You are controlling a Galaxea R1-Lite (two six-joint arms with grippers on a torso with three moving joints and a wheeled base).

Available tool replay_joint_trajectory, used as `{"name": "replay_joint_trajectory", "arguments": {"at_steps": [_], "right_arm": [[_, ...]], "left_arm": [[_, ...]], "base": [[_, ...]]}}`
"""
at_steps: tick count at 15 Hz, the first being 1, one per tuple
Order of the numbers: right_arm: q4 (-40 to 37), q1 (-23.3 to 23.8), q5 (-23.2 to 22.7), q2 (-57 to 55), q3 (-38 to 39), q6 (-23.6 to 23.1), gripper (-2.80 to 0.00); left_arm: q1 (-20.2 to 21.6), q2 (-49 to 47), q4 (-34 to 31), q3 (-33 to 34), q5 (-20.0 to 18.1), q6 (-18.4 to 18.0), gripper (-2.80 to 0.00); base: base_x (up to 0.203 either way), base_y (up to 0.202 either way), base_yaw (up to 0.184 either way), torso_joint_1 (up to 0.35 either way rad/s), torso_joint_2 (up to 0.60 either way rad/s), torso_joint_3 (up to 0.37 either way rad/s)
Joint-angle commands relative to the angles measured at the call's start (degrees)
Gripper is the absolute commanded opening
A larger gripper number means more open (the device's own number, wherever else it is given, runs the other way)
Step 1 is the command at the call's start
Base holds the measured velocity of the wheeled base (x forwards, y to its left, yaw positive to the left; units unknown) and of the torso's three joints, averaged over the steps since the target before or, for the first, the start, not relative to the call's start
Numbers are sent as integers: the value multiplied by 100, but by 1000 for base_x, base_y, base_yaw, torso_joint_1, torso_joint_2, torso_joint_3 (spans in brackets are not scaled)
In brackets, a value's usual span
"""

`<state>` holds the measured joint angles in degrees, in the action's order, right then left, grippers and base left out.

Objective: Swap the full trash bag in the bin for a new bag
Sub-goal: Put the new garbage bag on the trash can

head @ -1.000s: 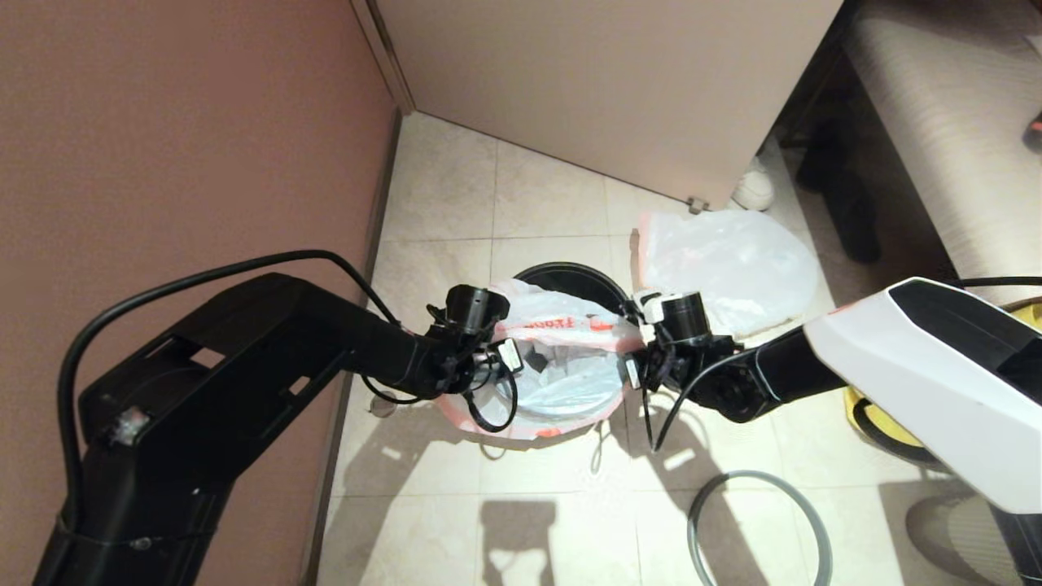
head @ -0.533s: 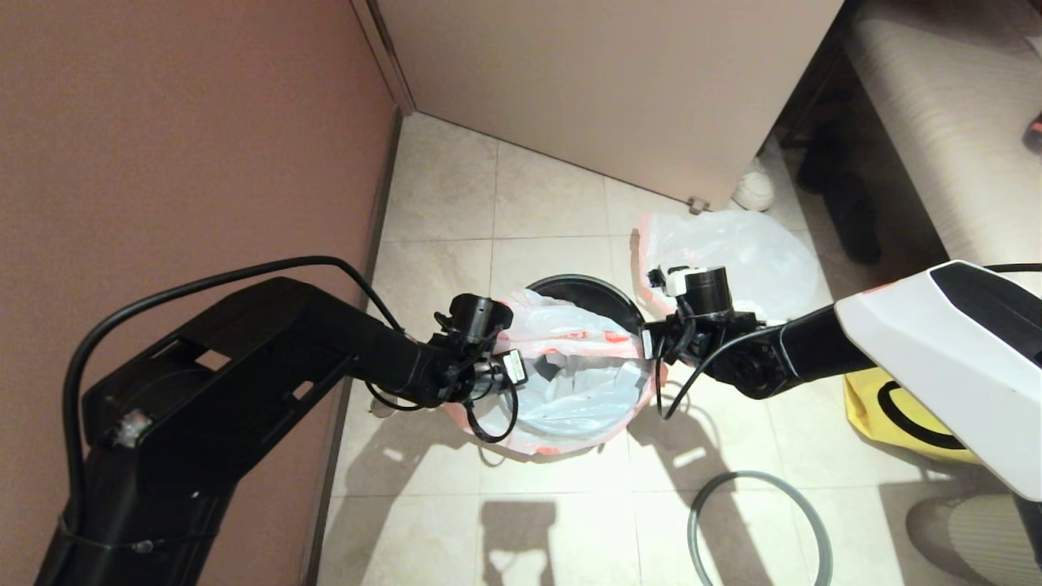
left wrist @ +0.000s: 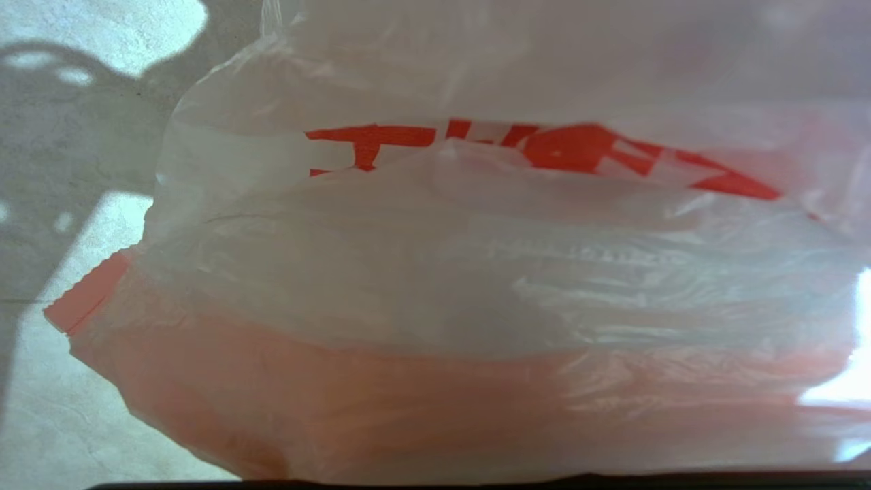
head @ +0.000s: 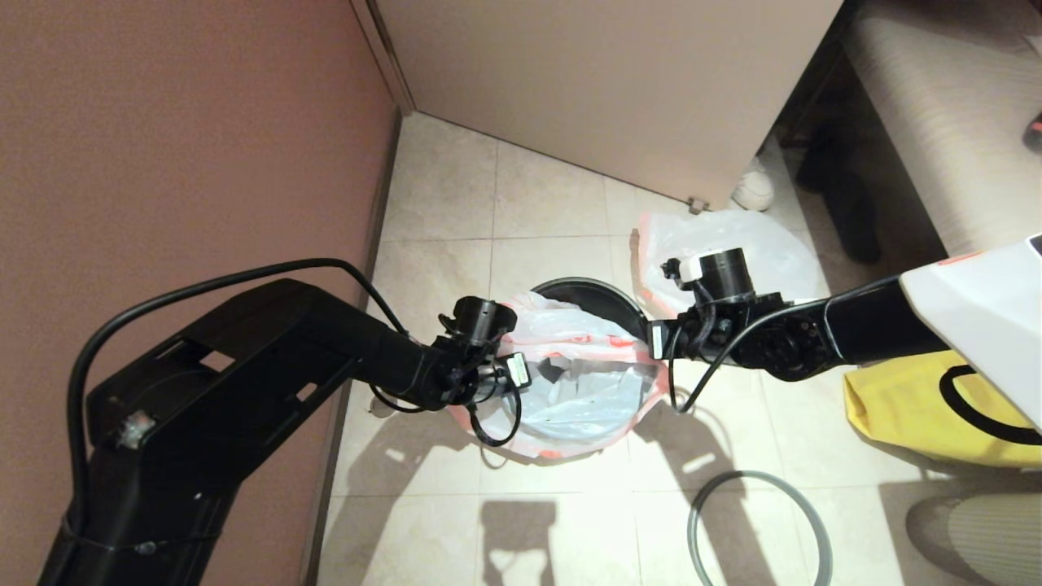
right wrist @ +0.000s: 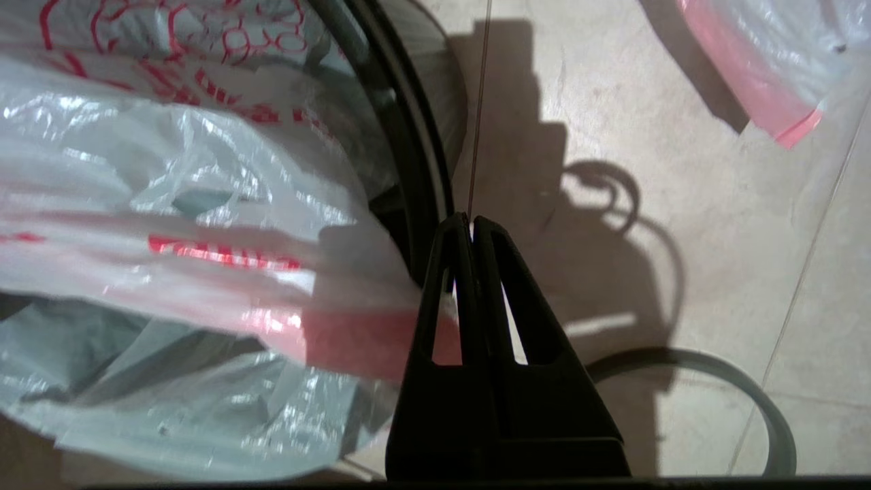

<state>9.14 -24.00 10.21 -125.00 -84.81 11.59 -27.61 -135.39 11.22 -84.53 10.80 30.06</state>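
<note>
In the head view both grippers, left gripper (head: 521, 376) and right gripper (head: 654, 342), are stretching the translucent white red-printed new bag (head: 582, 382) over the round black plastic bin (head: 598, 295), while the right wrist view is showing its jaws pinching the pink hem, so they should be pulling evenly outward.

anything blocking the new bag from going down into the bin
Nothing visible does. The new bag hangs spread open over the bin, pinched by the left gripper and right gripper; the full trash bag lies aside.
</note>
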Motion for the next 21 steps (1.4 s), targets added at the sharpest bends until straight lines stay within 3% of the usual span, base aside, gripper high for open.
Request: {"name": "replay_joint_trajectory", "arguments": {"at_steps": [1,2,3,6,12,16,21], "right_arm": [[-96,-16,-28,352,139,21,-280],[-134,-73,-54,432,306,-25,-280],[-135,-143,-114,472,434,-146,0],[-124,-162,-901,481,602,-797,0],[458,28,-1357,257,620,-2592,0],[484,133,-1557,64,387,-3145,0],[481,-31,-1531,22,453,-3658,0]], "left_arm": [[1,3,3,-20,10,26,-280],[1,-5,3,-29,10,26,-280],[1,-5,3,-37,10,17,-280],[1,-14,-14,-37,-34,17,-280],[1,-49,-14,-37,-104,11,-280],[80,-5,-32,-29,-413,26,-280],[89,13,-18,-37,-438,35,-280]], "base": [[0,0,0,0,0,0],[0,0,0,0,0,0],[0,0,0,0,0,0],[0,0,0,0,0,0],[0,0,0,0,0,0],[0,0,0,0,0,0],[0,0,0,0,0,0]]}}
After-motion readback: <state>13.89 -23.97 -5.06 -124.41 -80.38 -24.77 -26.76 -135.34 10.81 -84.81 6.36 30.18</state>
